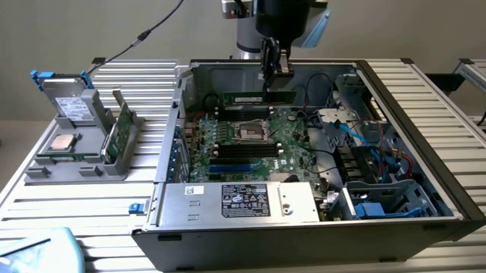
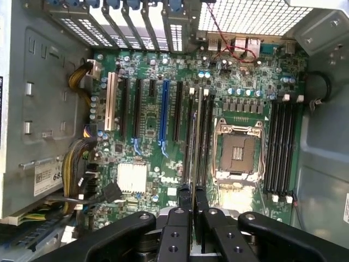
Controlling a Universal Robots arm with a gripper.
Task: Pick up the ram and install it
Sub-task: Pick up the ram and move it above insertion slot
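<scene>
The gripper point(image 1: 270, 86) hangs inside the open case point(image 1: 414, 77), jaws narrow and clamped on the top edge of the ram point(image 1: 258, 98). The stick is held level and on edge, above the motherboard point(image 1: 292, 151) and near the case's far wall. There is free room on both its long sides, and the case walls stand well apart from it.

The case also holds a silver power supply point(image 1: 243, 200) along its near edge, and a drive cage with blue cables point(image 1: 379, 199) at the exterior view's right. A grey tray point(image 1: 45, 170) on the slatted table point(image 1: 76, 199) carries a hard drive point(image 1: 72, 105), a square silver chip point(image 1: 63, 142) and an upright green board point(image 1: 118, 133).

The wrist view looks straight down past the gripper point(image 2: 192, 199). The ram point(image 2: 197, 131) appears there as a thin edge-on strip over black slots point(image 2: 206, 142) beside the empty socket point(image 2: 238, 153), with four more slots point(image 2: 281, 147) on the socket's other side.
</scene>
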